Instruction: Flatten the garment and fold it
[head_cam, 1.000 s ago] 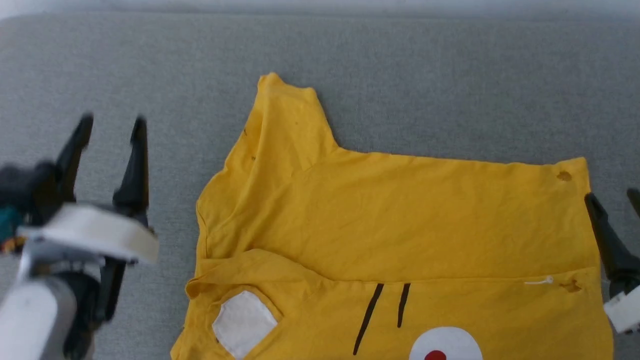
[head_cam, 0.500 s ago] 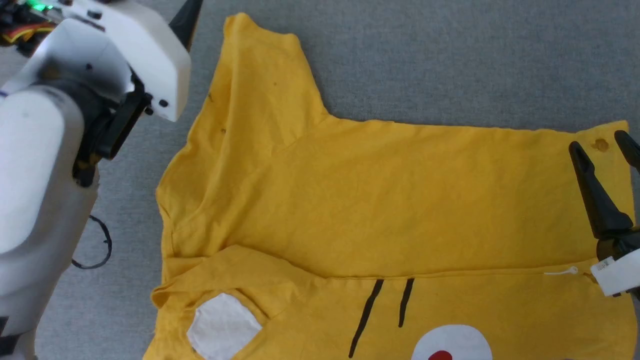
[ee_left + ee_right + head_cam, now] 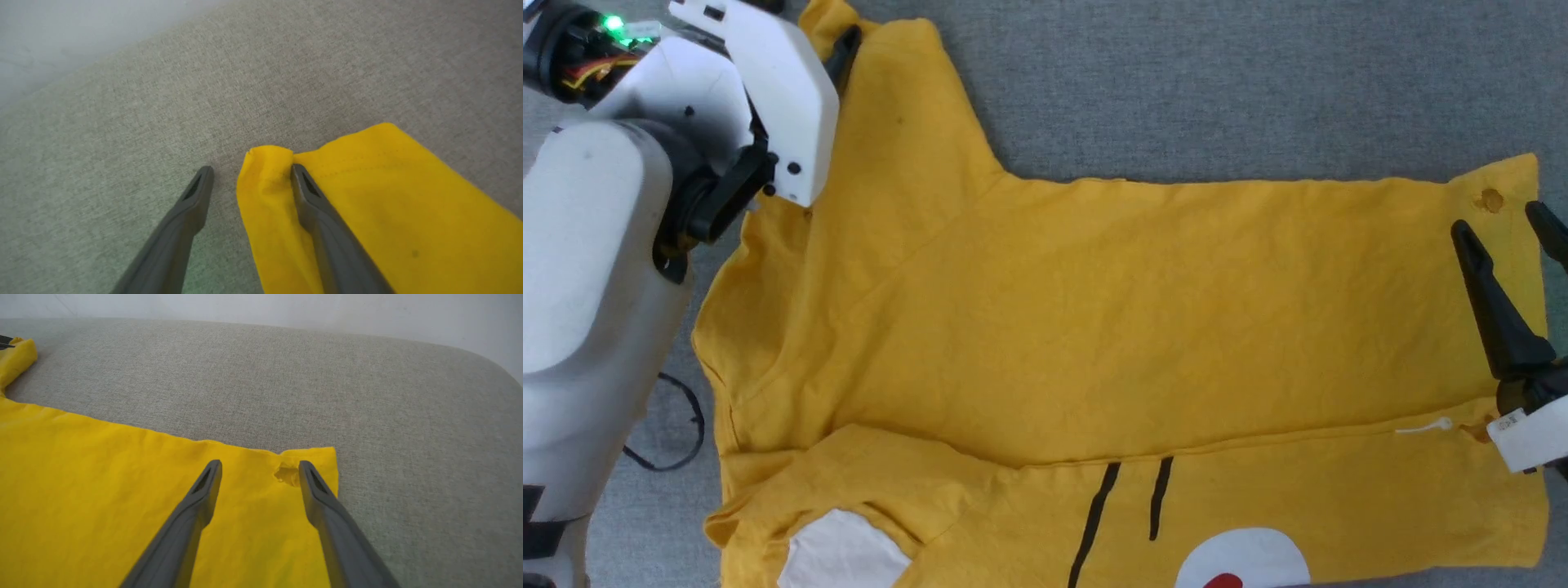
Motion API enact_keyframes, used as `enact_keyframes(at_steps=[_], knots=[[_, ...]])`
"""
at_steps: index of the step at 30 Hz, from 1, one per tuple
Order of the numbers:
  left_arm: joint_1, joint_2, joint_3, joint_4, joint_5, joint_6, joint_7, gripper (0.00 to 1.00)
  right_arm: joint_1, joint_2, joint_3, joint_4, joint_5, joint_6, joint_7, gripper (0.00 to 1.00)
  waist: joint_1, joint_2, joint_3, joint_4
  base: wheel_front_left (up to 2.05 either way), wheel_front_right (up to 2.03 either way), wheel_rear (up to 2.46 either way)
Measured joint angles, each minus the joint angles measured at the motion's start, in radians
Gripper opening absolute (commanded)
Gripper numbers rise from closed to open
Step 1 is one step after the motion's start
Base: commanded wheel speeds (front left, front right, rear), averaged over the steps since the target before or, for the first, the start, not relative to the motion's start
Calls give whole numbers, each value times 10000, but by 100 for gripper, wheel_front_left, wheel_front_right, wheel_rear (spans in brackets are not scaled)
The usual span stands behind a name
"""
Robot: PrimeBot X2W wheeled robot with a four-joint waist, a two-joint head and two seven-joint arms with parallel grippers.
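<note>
Left gripper [image 3: 251,168] over garment [image 3: 1094,327] sleeve, right gripper [image 3: 260,463] over hem corner, both wide, empty

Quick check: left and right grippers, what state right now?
Left gripper: open, straddling a sleeve edge of the garment, nothing held.
Right gripper: open, at the garment's corner, nothing held.

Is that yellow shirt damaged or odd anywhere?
Yes: a small brownish puckered spot, maybe a hole or stain, near the far right corner of the T-shirt, between the open fingers of the right gripper.
</note>
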Motion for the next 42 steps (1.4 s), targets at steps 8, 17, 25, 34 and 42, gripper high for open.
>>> enact_keyframes(at_steps=[8, 17, 25, 34, 42], knots=[[163, 52, -65, -224, -353, -90, 316, 0, -146, -339, 42, -100, 33, 0, 155, 100, -1, -1, -60, 43, 0, 0, 0], [542, 59, 71, 42, -13, 178, -1220, 0, -1418, -895, -445, 163, 349, 0, 1285, 100, -1, -1, -505, 197, 0, 0, 0], [621, -111, 50, 36, -23, 178, -1465, 0, -2144, -1384, -600, 1522, 303, 0, 3329, 100, -1, -1, -485, 534, 0, 0, 0], [617, -190, 6, 35, -27, 186, -1503, 0, -2145, -1448, -694, 1904, 623, 0, 4525, 46, -1, -1, -131, 845, 0, 0, 0], [601, -188, 13, 44, -125, 217, -1534, 0, -2208, -932, -1218, 1743, 617, 2, 5294, 0, 0, -1, -95, 938, 0, 0, 0]])
